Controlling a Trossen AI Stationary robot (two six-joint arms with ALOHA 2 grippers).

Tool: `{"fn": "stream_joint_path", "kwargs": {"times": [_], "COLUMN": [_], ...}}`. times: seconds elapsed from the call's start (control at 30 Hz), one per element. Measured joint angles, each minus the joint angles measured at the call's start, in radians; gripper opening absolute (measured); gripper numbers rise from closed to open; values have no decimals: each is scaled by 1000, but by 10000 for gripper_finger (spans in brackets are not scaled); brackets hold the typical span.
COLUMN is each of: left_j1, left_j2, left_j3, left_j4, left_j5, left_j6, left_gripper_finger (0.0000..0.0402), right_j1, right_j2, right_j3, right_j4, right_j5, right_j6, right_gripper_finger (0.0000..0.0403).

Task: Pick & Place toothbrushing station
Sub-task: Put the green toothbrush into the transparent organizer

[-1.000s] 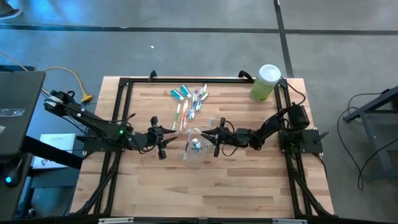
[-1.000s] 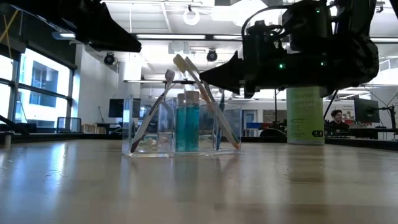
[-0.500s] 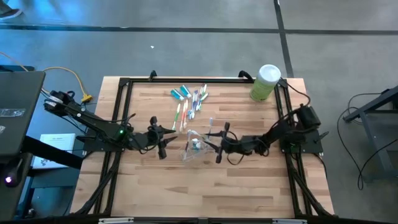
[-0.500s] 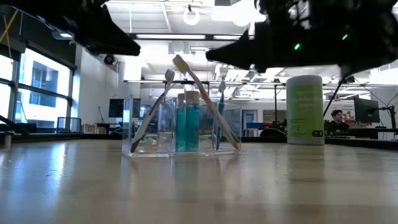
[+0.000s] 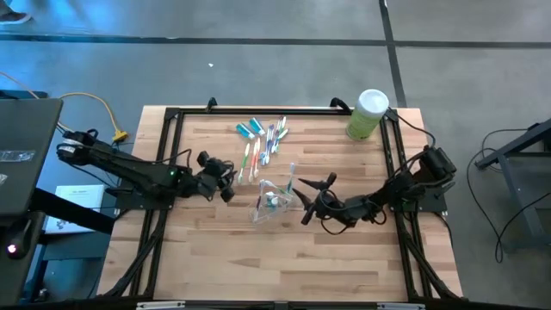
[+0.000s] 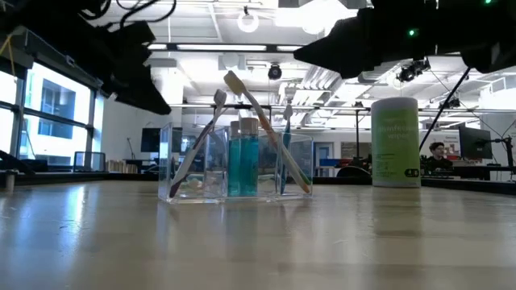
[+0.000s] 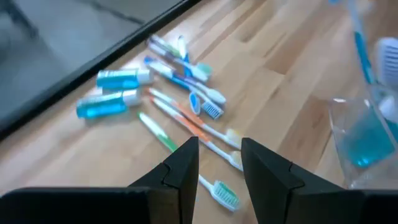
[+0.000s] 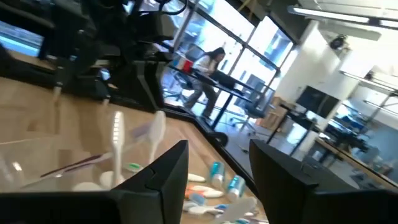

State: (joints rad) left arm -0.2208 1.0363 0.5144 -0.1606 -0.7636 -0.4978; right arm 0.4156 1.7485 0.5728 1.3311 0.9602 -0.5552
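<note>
A small clear plastic cup stands on its base mid-table and holds several toothbrushes and teal tubes; in the low view the brushes lean against its walls. Several loose multicoloured toothbrushes and two teal-and-white toothpaste tubes lie flat on the far part of the table. My left gripper is open and empty above the near ends of the loose brushes, left of the cup. My right gripper is open and empty just right of the cup, pointing at it.
A light-green canister with a white lid stands at the far right corner and shows in the low view. A black frame runs round the table. The wooden top near the front edge is bare. A person sits far behind in the room.
My left gripper has gone toward the table's far edge and the loose toothbrushes, turning to point at them. My right gripper has drawn back a little toward the table's right and near edges and has risen. The cup and its contents have stayed put.
</note>
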Motion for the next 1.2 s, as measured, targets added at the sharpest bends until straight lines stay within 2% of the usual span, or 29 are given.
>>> {"fn": "stream_joint_path", "kwargs": {"times": [0.23,0.57,0.8,0.93,1.07,1.2], "left_j1": [42,42,32,4,-21,-25], "left_j2": [49,221,251,258,271,270], "left_j3": [0,1,0,0,0,0], "left_j4": [-3,48,61,62,64,70], "left_j5": [55,54,56,55,34,26], "left_j6": [-162,-162,-139,-155,-170,-264], "left_gripper_finger": [116,116,118,140,183,216], "right_j1": [-5,-3,18,45,71,89], "right_j2": [1,1,2,2,2,2], "right_j3": [0,0,0,0,0,0], "right_j4": [-43,-58,-103,-102,-102,-100], "right_j5": [10,10,10,10,10,10], "right_j6": [31,100,168,191,193,193], "right_gripper_finger": [158,152,150,150,150,150]}}
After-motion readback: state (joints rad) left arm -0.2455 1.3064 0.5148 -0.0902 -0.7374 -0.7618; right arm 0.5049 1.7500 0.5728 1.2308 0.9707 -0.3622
